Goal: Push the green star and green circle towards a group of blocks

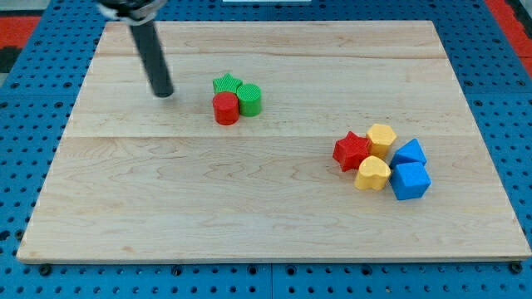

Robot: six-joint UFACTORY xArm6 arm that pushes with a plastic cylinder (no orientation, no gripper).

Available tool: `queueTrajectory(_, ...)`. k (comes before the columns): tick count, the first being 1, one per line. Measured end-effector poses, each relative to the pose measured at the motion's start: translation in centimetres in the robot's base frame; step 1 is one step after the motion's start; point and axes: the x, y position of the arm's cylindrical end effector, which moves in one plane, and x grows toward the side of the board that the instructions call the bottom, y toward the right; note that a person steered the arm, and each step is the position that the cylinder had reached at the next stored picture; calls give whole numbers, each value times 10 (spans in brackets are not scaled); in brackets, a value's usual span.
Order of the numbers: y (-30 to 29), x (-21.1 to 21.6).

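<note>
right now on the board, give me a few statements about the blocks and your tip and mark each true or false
1. My tip is to the view's left of the green star. True.
2. My tip is touching the green circle. False: it stands apart from it, with the star and the red cylinder nearer to it.
3. The red cylinder sits against the two green blocks. True.
4. The group at the view's right holds three blocks. False: it holds five, namely a red star, two yellow blocks and two blue blocks.
5. The green blocks have already joined that group. False: bare wooden board lies between them.
</note>
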Motion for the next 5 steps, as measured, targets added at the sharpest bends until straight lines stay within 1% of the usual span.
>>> queueTrajectory(1,60,-15)
queueTrajectory(2,162,20)
queueTrajectory(3,230,51)
queueTrajectory(4,222,11)
queueTrajectory(5,167,-12)
